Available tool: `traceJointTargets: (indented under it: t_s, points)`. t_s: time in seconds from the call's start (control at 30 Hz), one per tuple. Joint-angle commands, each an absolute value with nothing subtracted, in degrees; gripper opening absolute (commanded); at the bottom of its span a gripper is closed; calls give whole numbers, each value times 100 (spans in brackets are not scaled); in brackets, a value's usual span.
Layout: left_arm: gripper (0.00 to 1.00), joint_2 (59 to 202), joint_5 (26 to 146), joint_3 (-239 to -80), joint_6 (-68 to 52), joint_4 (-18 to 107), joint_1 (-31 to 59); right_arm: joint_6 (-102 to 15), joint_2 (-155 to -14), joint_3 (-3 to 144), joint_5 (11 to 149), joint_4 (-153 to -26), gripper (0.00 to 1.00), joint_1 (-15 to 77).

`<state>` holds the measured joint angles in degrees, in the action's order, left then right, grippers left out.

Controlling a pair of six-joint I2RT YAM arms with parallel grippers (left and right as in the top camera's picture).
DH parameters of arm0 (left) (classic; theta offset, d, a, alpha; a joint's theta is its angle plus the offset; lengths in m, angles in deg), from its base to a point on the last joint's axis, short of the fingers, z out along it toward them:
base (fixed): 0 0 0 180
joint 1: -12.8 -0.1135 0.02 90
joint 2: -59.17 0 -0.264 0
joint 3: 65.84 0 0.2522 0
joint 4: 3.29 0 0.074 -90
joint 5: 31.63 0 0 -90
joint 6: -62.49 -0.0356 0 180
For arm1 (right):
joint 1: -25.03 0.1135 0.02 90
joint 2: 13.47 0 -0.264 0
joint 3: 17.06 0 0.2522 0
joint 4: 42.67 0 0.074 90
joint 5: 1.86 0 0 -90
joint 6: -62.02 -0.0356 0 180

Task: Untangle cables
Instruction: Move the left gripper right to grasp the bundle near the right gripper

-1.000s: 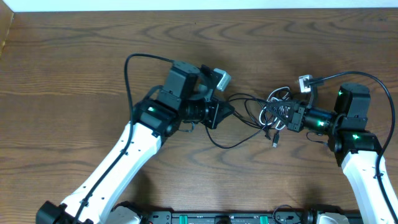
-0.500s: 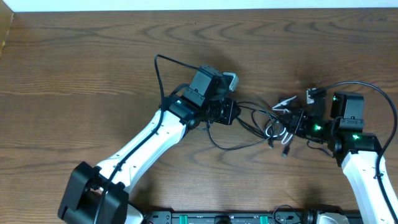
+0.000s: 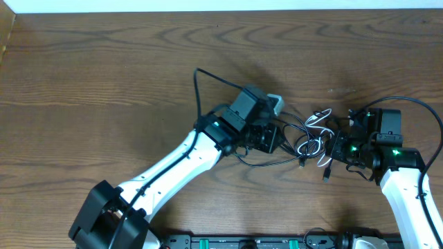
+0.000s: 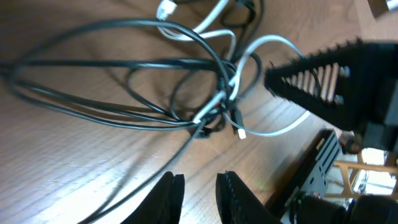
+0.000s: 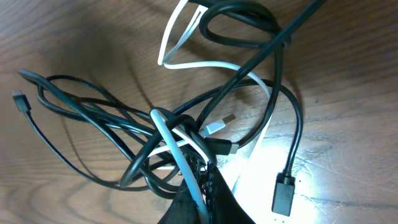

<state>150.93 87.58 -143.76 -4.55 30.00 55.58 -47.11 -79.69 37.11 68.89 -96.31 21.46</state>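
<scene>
Under me spreads a dark brown desk (image 3: 83, 83) with broad, swirling wood grain. It fills nearly all I see from above, and its matte surface carries soft shadows. Along its far edge runs a thin white strip (image 3: 208, 5), wall or border I cannot tell, and at the far left corner sits a paler wooden lip (image 3: 5, 31). Close under my right wrist a bright patch of glare (image 5: 273, 155) lies on the wood.

The cables (image 3: 305, 142), black with white loops, lie tangled on the wooden worktop (image 3: 104, 69) between the left gripper (image 3: 278, 138), just beside them, and the right gripper (image 3: 333, 146), at the tangle's right edge
</scene>
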Motion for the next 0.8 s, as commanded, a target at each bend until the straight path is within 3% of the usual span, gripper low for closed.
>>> traceJointTargets:
  t_s: [0.0,0.23,0.57,0.77]
  points:
    - [25,15143,8598,-14453,-424,3005,5727,-4506,-7938,3715,7053,-9695,1,2137]
    - [28,15292,8574,-14453,48,2836,5768,-4508,-7938,3709,8253,-10392,1,2137]
    - [28,15939,8594,-14453,7,2386,6033,-4680,-7938,3709,8264,-10425,1,2137]
    - [27,16066,8596,-14453,-761,2266,6079,-4678,-7938,3702,8266,-10425,1,2137]
